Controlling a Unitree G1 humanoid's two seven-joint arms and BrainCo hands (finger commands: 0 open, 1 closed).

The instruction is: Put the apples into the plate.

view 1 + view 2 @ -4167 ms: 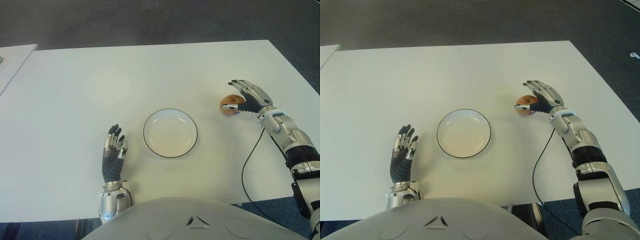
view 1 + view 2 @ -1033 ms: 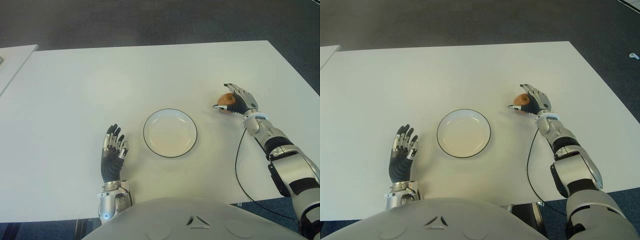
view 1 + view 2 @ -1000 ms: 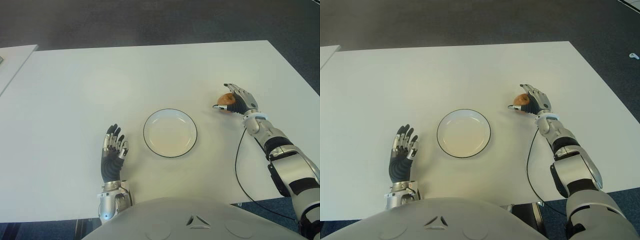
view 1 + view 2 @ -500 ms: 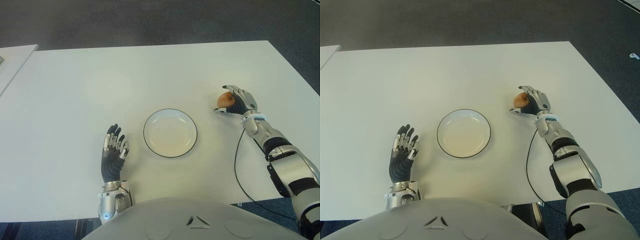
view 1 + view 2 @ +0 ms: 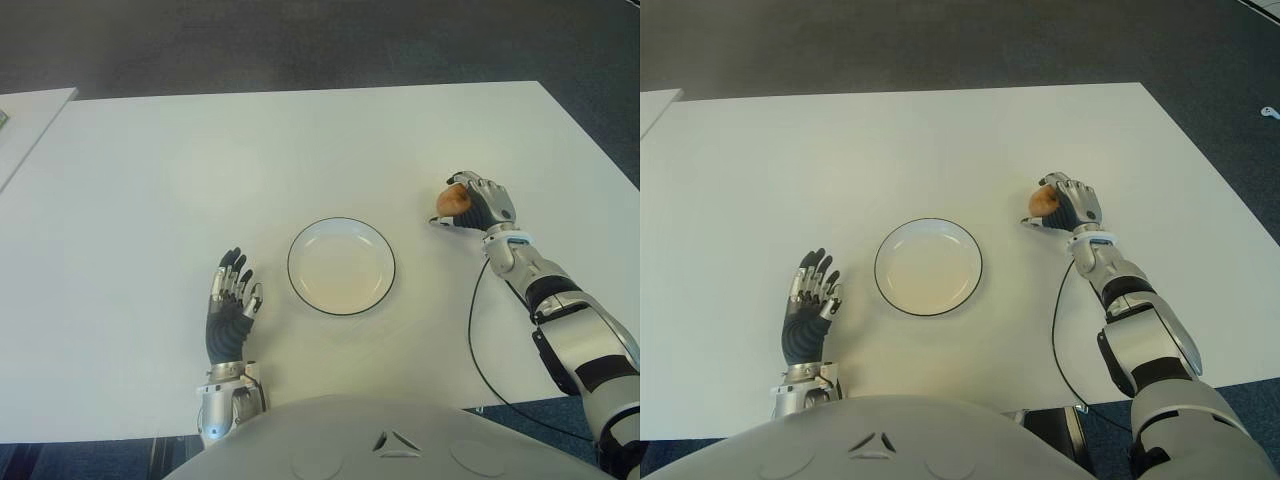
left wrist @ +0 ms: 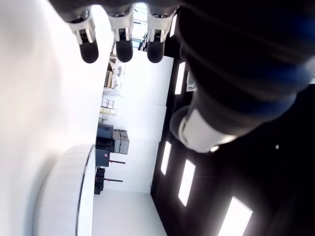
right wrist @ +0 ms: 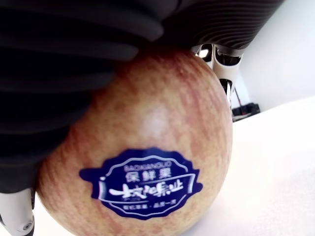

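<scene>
Apple point(image 5: 452, 198): one, clamped in my right hand point(image 5: 478, 203) near the counter's point(image 5: 150, 150) right edge, still resting on the counter. Fingers point(image 7: 74, 64) wrap it closely, sticker outward.
Plate point(image 5: 341, 266): mid-counter toward the near edge, empty, well apart from the apple.
Left hand point(image 5: 231, 300): beside the plate's left, fingers spread, holding nothing.

A reddish-yellow apple point(image 5: 452, 199) with a blue sticker sits gripped in the right hand point(image 5: 478, 204), right of the empty white plate point(image 5: 341, 267).
</scene>
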